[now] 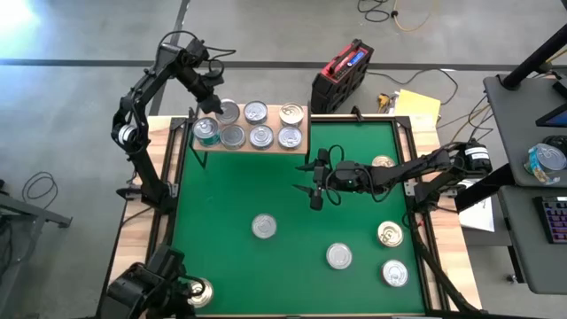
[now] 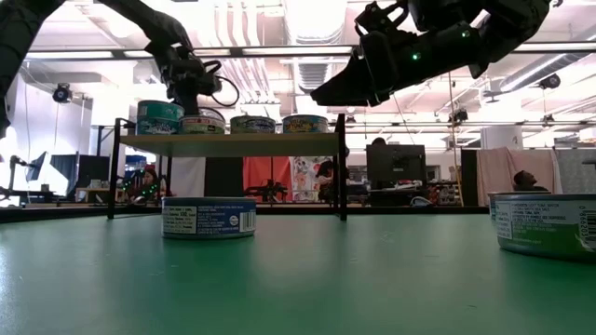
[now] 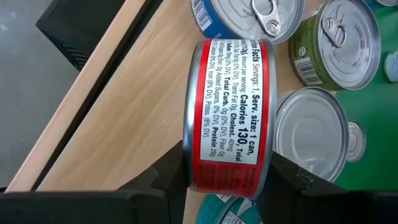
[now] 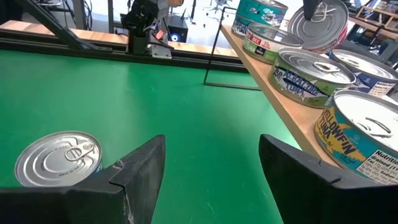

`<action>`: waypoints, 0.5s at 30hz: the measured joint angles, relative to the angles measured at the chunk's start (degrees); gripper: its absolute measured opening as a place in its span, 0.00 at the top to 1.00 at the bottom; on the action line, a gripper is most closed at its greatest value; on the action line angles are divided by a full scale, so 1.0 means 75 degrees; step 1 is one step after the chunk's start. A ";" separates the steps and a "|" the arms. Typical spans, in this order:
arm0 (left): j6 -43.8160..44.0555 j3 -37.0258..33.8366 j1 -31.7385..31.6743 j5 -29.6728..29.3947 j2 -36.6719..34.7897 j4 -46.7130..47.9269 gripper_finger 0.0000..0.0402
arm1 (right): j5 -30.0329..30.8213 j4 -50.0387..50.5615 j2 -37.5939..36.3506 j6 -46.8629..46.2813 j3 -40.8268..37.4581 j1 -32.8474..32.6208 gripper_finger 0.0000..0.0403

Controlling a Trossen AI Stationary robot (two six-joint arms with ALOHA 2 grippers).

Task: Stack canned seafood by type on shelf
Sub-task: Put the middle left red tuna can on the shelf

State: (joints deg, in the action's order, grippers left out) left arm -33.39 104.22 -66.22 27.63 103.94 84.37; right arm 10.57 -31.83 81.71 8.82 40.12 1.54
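left gripper (image 3: 227, 177) clamped on a red-labelled tin (image 3: 230, 115) above the shelf (image 1: 301, 120), right gripper (image 4: 211, 171) fingers apart, empty, over the green mat (image 1: 283, 195)

teal tin (image 3: 227, 211) mostly hidden, label unreadable

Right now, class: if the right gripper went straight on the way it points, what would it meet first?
Probably nothing close: the right gripper, fingers open and empty, points across bare green mat. The black frame rail at the mat's far edge comes first, though depth is uncertain.
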 joint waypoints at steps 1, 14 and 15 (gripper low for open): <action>0.0000 0.0000 0.0000 -0.0002 0.0000 0.0027 0.69 | 0.0000 0.0005 0.0000 0.0000 0.0000 0.0000 0.39; 0.0160 0.0000 0.0000 -0.0010 0.0000 0.0019 0.48 | -0.0003 0.0006 0.0000 0.0017 0.0000 0.0000 0.33; 0.0181 0.0000 0.0000 -0.0011 0.0000 0.0019 0.48 | -0.0003 0.0008 0.0000 0.0016 0.0000 -0.0001 0.32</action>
State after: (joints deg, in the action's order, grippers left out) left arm -32.03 104.22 -66.22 27.55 103.94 84.51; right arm 10.55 -31.77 81.71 8.94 40.12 1.53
